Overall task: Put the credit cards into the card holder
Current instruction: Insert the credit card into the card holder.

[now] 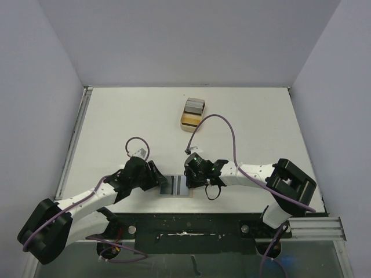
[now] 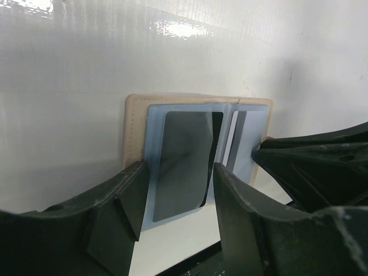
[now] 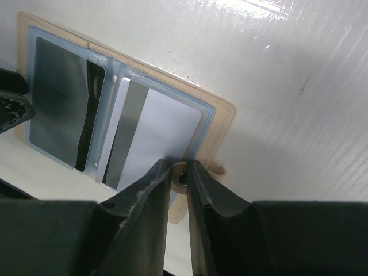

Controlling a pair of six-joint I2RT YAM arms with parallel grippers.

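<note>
White tabletop and pale walls are framing your work area, and the card holder is lying open and flat near the front edge, between your two arms. Its clear sleeves are facing up: a dark card is sitting in the sleeve on your left arm's side, and a white card with a grey stripe is sitting in the other. Your right end effector is hovering at the strap tab, its fingers standing nearly together with the snap button between them. I cannot tell whether they are truly pinching it. Your left end effector is standing partly open at the opposite edge, its fingers flanking the sleeve that is holding the dark card. I cannot tell whether they are touching it. Well apart, toward the far side of the tabletop, a tan tray is carrying a small stack of more credit cards
</note>
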